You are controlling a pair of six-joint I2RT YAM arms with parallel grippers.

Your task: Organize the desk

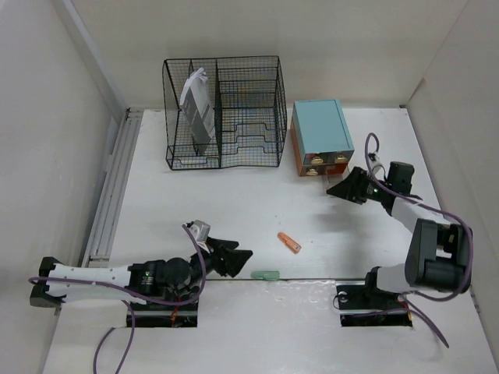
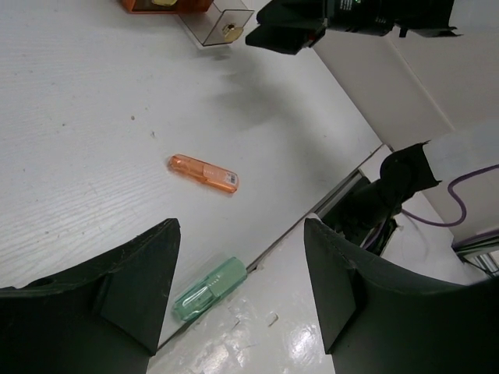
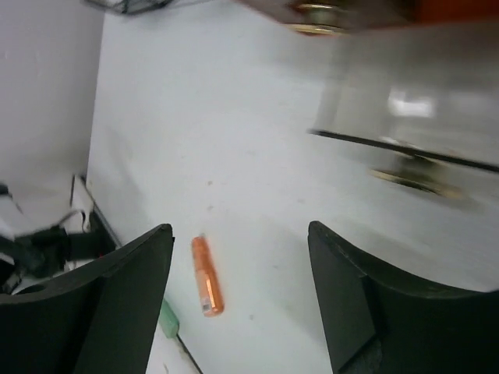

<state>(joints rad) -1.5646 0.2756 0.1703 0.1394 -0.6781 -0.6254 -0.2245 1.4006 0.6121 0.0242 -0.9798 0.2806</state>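
Desk (image 1: 234, 202): a white, flat top walled in white. It lies beneath both sets of jaws and stretches away ahead of them.

Wire rack (image 1: 222, 113): black, standing at the far edge of the desk, well beyond the left gripper (image 1: 240, 257). A grey-and-white packet (image 1: 197, 105) stands upright in its left compartment.

Drawer box (image 1: 321, 125): teal top, orange front, just beside the rack and close ahead of the right gripper (image 1: 341, 187). One clear drawer (image 2: 218, 23) with a brass-coloured knob stands pulled out, just in front of the right jaws. That wrist's picture is blurred there, so contact cannot be judged.

Left jaws: spread wide, nothing between them, well above the desk.

Right jaws: spread wide, nothing between them.

Orange stick (image 1: 289, 242): small, translucent, lying flat on the desk ahead of the left jaws and apart from them, between the two grippers and clear of both.

Green stick (image 1: 265, 275): small, translucent, lying flat at the seam along the desk's near edge, just off the left fingertips, not touched.
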